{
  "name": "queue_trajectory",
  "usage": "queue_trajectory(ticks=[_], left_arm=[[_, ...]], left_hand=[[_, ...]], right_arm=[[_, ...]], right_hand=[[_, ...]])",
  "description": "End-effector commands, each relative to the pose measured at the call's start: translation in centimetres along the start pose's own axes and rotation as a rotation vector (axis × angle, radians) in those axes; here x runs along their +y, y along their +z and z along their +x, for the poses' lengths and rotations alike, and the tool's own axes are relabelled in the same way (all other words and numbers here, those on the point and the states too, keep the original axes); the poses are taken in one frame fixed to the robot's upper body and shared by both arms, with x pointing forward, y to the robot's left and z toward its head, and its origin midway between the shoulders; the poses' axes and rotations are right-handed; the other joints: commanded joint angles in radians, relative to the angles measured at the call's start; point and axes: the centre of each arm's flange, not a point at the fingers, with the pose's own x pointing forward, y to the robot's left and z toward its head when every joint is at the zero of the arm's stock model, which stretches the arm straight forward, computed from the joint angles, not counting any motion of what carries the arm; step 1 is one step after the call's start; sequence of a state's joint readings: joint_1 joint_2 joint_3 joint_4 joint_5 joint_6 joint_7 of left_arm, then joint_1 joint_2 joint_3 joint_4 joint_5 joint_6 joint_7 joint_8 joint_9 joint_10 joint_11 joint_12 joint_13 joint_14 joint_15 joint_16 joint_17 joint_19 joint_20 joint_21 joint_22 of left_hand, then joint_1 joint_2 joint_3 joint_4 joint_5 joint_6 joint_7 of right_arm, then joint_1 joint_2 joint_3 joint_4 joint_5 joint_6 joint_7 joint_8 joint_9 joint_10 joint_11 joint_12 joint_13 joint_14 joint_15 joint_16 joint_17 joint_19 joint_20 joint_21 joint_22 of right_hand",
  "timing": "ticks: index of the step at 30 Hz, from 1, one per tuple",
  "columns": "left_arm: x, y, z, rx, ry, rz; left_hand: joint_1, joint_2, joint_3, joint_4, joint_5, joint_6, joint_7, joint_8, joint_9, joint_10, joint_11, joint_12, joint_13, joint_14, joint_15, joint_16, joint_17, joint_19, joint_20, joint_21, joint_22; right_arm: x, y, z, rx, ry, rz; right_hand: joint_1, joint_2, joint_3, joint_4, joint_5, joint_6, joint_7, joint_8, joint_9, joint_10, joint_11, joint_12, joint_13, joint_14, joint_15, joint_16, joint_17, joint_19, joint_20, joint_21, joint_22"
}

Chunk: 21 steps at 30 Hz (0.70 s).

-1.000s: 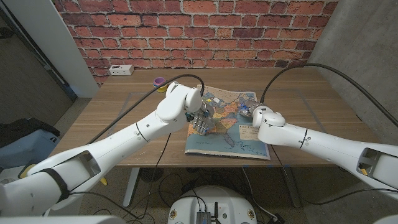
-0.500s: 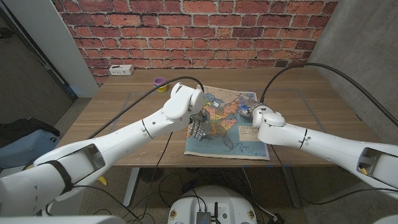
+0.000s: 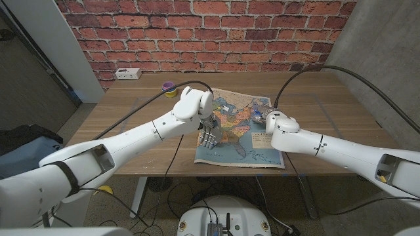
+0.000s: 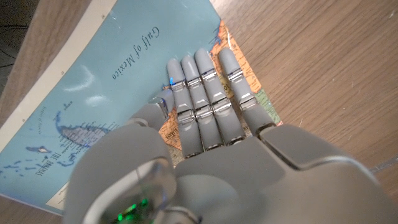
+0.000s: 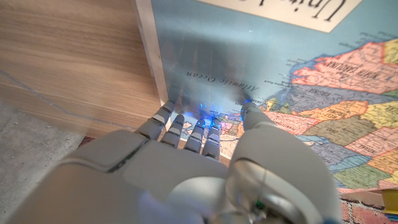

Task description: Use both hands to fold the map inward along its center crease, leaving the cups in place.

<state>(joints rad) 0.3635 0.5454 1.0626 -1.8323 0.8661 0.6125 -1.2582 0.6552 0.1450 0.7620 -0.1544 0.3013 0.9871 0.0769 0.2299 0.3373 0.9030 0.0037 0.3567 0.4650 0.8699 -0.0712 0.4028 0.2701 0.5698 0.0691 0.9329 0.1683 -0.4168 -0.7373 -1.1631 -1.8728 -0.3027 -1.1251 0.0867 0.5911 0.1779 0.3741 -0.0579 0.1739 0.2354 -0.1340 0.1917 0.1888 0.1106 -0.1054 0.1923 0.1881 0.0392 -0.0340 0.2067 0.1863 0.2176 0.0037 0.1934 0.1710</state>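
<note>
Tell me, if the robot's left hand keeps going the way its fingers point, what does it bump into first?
Most likely the colourful paper map. The left hand points its fingers mostly down at the edge of the blue sea part, very close already. Touch is hard to judge here.

Map's left half: in the head view we find the left arm's grey-fingered hand [image 3: 208, 134] covering part of the colourful printed paper map [image 3: 243, 141].
Right hand: the white right hand [image 3: 273, 122] is too bunched for us to tell its grip.
Cups: a small purple-and-yellow object [image 3: 169, 86] far left is too small to identify.
</note>
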Motion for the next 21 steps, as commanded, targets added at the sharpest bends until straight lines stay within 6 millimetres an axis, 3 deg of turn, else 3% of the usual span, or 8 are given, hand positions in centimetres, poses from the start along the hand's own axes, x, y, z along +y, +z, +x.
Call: queue_trajectory(ticks=[1, 6, 21], left_arm=[[-0.1, -0.6, -1.4, -0.138, 0.169, -0.036], [0.0, -1.7, -3.9, -0.277, 0.39, -0.106], [-1.2, -3.9, -7.2, -0.407, 0.799, -0.255]], left_hand=[[0.002, 0.022, -0.023, 0.001, -0.011, -0.002, 0.0, -0.01, -0.118, -0.003, 0.005, -0.004, -0.056, -0.007, 0.005, 0.009, -0.037, -0.07, 0.011, -0.03, 0.004], [-0.033, 0.014, -0.057, 0.019, -0.031, -0.076, -0.012, -0.038, -0.124, -0.072, 0.013, -0.037, -0.047, -0.099, 0.015, -0.026, -0.036, -0.176, 0.035, -0.076, 0.008], [-0.084, -0.003, -0.082, 0.04, -0.042, -0.099, 0.008, -0.038, -0.128, -0.09, 0.027, -0.055, -0.054, -0.128, 0.032, -0.048, -0.046, -0.206, 0.061, -0.095, 0.008]], right_arm=[[-0.3, 0.2, 0.2, -0.004, -0.003, -0.006], [-0.3, 0.2, 0.2, -0.004, -0.004, -0.006], [-0.2, 0.1, -0.1, -0.014, -0.009, 0.009]], right_hand=[[0.004, 0.001, 0.003, -0.005, 0.002, -0.006, -0.001, -0.002, 0.001, -0.003, -0.004, -0.001, 0.002, 0.0, -0.078, -0.003, 0.0, 0.002, -0.002, 0.006, 0.004], [0.004, 0.001, 0.003, -0.005, 0.002, -0.006, 0.0, -0.002, 0.001, -0.003, -0.005, -0.001, 0.002, 0.0, -0.078, -0.003, 0.0, 0.001, -0.002, 0.006, 0.004], [0.004, 0.001, 0.003, -0.006, 0.002, -0.006, 0.0, -0.001, 0.001, -0.003, -0.001, 0.0, 0.002, 0.0, -0.078, -0.003, 0.0, 0.002, -0.002, 0.006, 0.004]])
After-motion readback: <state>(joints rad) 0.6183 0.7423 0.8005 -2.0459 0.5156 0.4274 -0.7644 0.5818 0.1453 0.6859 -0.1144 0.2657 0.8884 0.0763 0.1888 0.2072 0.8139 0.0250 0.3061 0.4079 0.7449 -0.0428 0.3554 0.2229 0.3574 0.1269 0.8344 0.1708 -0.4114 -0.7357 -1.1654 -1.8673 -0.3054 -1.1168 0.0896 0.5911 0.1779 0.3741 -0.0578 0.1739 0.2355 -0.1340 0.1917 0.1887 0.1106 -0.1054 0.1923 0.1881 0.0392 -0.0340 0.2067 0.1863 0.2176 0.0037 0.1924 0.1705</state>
